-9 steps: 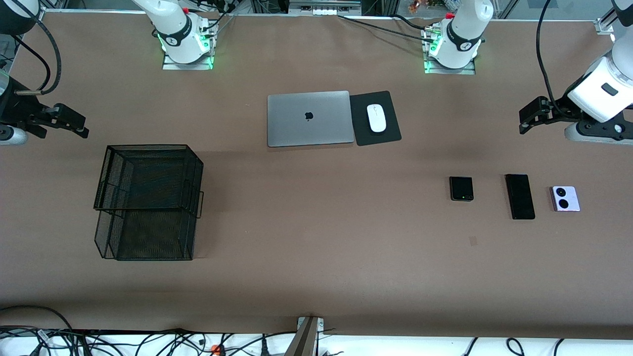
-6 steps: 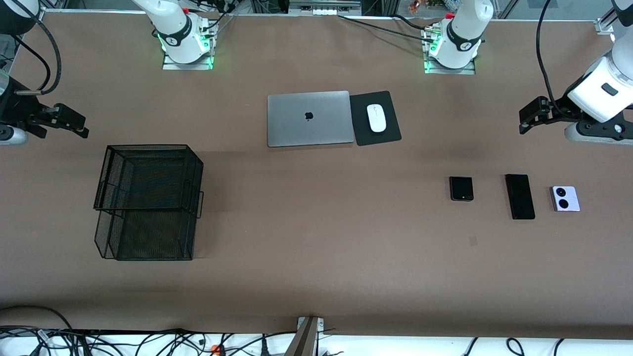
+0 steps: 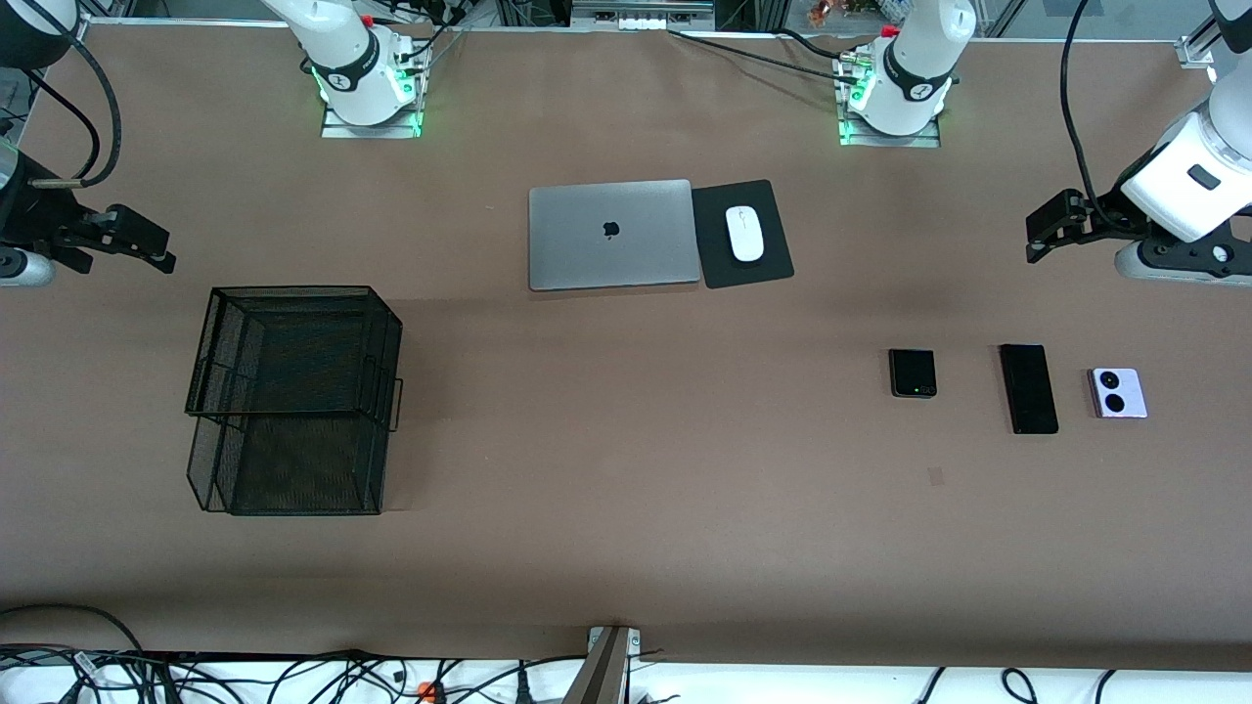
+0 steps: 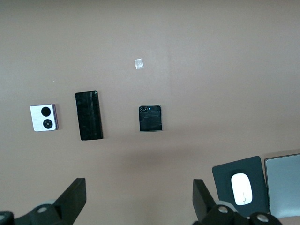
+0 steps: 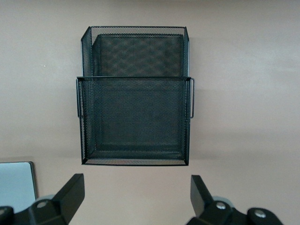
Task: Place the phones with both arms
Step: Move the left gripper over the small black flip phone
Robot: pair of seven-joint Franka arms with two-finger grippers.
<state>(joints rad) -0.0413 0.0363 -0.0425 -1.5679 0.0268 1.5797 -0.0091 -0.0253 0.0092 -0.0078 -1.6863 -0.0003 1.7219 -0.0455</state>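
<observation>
Near the surface's left-arm end, your three phones [image 3: 1022, 386] lie flat in a row, untouched. Both the left gripper [image 4: 136, 199] and right gripper [image 5: 133, 197] hover released; thin slabs may slip from a shallow pinch.

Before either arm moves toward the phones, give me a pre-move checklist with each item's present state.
1. Left gripper open, holding nothing, over bare table: ok.
2. Right gripper open, holding nothing, up near the black wire-mesh basket: ok.
3. Small squarish black phone, long slim black phone and pale lilac phone with two black circles lie flat, apart, in a row: ok.
4. Phones uncovered from above: ok.
5. Basket holds nothing: ok.
6. Silver laptop and white mouse away from phones: ok.
</observation>
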